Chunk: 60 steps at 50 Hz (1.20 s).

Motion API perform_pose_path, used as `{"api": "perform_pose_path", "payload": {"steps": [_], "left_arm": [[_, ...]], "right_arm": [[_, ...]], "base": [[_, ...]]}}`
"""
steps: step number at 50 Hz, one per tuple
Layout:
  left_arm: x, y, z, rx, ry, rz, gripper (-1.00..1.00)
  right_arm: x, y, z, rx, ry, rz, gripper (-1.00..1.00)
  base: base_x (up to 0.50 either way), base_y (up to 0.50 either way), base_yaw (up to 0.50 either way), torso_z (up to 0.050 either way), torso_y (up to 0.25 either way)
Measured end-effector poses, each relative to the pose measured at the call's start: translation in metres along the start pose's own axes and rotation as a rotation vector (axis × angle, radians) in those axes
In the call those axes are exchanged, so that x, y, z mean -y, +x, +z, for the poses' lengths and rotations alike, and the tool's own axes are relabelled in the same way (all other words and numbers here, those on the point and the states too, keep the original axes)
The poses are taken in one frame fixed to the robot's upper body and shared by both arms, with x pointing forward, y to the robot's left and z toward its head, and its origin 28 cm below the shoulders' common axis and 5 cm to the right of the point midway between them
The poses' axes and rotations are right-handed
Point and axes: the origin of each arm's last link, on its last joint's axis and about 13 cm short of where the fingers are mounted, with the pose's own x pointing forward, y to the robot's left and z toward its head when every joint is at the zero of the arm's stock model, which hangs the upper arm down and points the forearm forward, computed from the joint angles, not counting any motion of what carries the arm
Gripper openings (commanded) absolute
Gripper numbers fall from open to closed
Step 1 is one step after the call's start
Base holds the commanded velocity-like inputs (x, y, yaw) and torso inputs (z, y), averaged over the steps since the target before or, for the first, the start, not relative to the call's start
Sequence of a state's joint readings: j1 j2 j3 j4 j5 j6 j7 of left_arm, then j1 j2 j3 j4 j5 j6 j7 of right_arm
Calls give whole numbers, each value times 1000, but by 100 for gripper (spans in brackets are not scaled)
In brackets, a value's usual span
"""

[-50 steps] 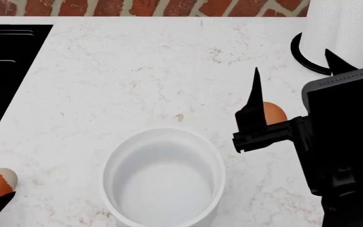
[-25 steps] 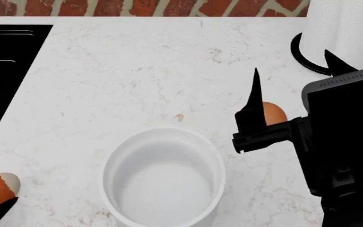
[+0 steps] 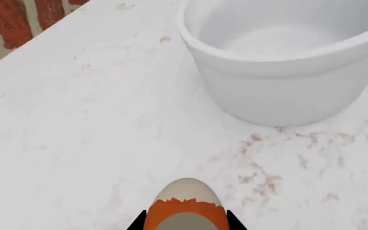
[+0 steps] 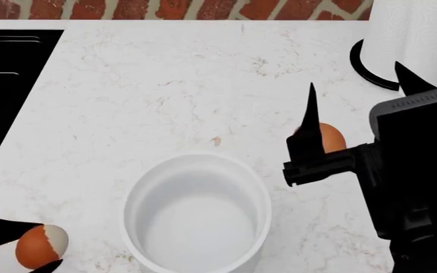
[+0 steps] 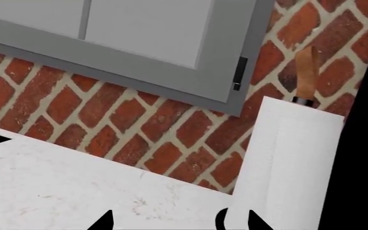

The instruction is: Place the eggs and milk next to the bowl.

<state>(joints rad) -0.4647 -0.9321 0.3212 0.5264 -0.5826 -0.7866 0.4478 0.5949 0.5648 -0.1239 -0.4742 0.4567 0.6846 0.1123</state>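
Observation:
The white bowl [image 4: 196, 213] stands at the near middle of the counter and also shows in the left wrist view [image 3: 286, 62]. My left gripper [image 4: 32, 248] is shut on the brown egg with the white patch [image 4: 42, 244], to the left of the bowl; the left wrist view shows this egg [image 3: 185, 206] between the black fingers. The plain orange-brown egg [image 4: 330, 136] lies on the counter right of the bowl, partly behind a finger of my right gripper [image 4: 361, 99]. That gripper [image 5: 178, 223] is open and empty. The milk is out of view.
A white paper-towel roll [image 4: 416, 34] on a black base stands at the back right, also in the right wrist view [image 5: 286, 167]. A black sink [image 4: 6, 74] is at the left. A brick wall [image 4: 203, 8] runs along the back.
My left gripper has carried the white-patched egg to the right, closer to the bowl. My right gripper has shifted slightly right; the plain egg has stayed put.

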Motion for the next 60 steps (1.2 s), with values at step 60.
{"api": "perform_pose_path", "payload": {"steps": [60], "left_arm": [[16,36,16,62,67,-186,-100]], "right_arm": [[2,-5,-1,0,5,-13,100]], "base": [[0,0,0,0,0]]}}
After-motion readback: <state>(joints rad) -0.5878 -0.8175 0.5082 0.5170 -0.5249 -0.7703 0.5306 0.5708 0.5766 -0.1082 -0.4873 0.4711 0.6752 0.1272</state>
